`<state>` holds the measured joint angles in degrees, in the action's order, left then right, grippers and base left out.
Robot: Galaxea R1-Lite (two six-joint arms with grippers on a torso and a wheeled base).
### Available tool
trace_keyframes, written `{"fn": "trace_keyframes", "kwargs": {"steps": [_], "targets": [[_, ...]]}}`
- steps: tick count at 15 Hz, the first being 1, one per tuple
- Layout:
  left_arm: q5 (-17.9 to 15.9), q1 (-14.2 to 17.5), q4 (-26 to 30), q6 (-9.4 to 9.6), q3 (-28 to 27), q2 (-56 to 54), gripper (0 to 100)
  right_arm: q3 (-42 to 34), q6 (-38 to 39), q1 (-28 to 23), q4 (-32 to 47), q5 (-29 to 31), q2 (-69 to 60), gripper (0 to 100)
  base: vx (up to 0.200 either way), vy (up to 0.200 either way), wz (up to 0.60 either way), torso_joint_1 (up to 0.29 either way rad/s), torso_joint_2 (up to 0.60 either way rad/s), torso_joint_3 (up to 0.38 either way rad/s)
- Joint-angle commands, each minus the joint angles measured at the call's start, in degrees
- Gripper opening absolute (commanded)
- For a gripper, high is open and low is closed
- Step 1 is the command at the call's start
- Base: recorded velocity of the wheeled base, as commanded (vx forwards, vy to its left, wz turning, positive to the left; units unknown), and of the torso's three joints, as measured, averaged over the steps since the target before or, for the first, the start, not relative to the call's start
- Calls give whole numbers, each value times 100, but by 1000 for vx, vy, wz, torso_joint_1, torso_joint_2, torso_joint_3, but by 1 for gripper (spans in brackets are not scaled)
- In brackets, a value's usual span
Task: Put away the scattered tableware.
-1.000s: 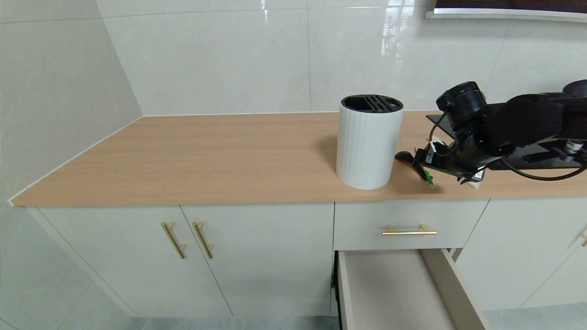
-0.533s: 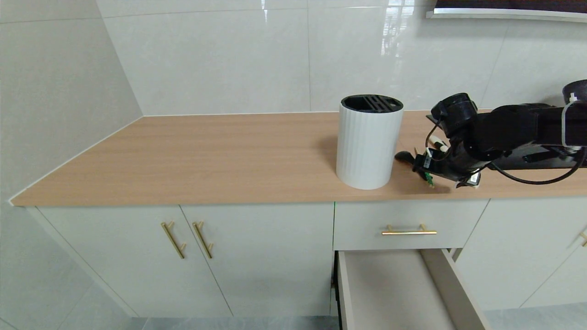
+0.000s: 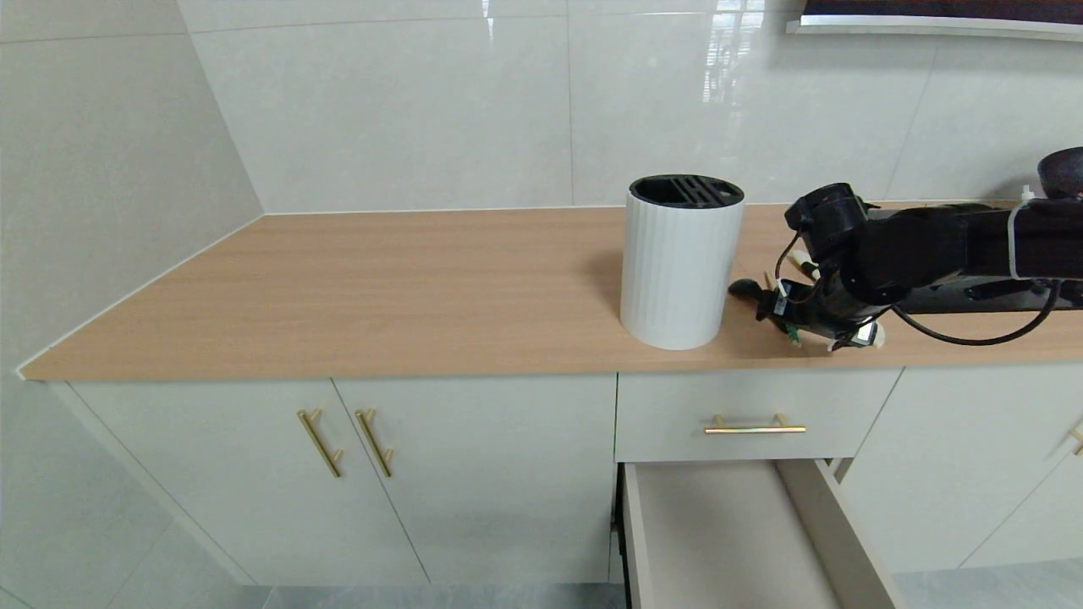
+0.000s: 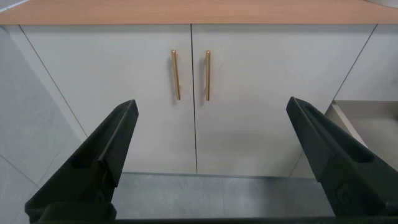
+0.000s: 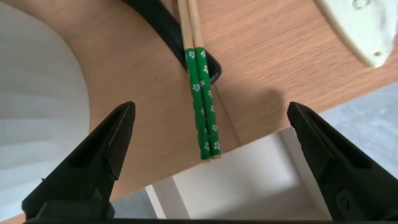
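Observation:
A pair of wooden chopsticks with green patterned ends lies on the wooden counter near its front edge. They rest across the handle of a black spoon. The spoon's bowl lies just right of the white ribbed utensil holder. My right gripper hangs low over the chopsticks, open, with a finger on each side of them. My left gripper is open with nothing in it, low down in front of the cabinet doors.
A white spoon-like piece lies on the counter beside the chopsticks. A black flat board sits behind the right arm. Below the counter a drawer stands pulled out, under a shut drawer with a gold handle.
The right arm has dropped lower and shifted a little left, bringing its gripper closer over the chopsticks. The holder, spoon and chopsticks have not moved.

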<state>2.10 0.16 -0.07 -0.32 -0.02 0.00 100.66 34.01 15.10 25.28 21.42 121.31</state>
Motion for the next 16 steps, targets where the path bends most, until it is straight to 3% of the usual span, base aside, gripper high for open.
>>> {"fn": "trace_keyframes", "kwargs": {"steps": [1, 11, 12, 16], "targets": [[1, 2, -1, -3, 2, 0, 100, 6, 0, 1, -50, 3, 60, 100, 0, 0, 0, 0, 0, 0], [1, 2, -1, -3, 2, 9, 100, -2, 0, 28, -111, 55, 147, 100, 0, 0, 0, 0, 0, 0], [1, 2, -1, -3, 2, 9, 100, -2, 0, 28, -111, 47, 147, 0, 0, 0, 0, 0, 0, 0], [1, 2, -1, -3, 2, 9, 100, -2, -9, 36, -111, 55, 191, 0, 0, 0, 0, 0, 0, 0]]}}
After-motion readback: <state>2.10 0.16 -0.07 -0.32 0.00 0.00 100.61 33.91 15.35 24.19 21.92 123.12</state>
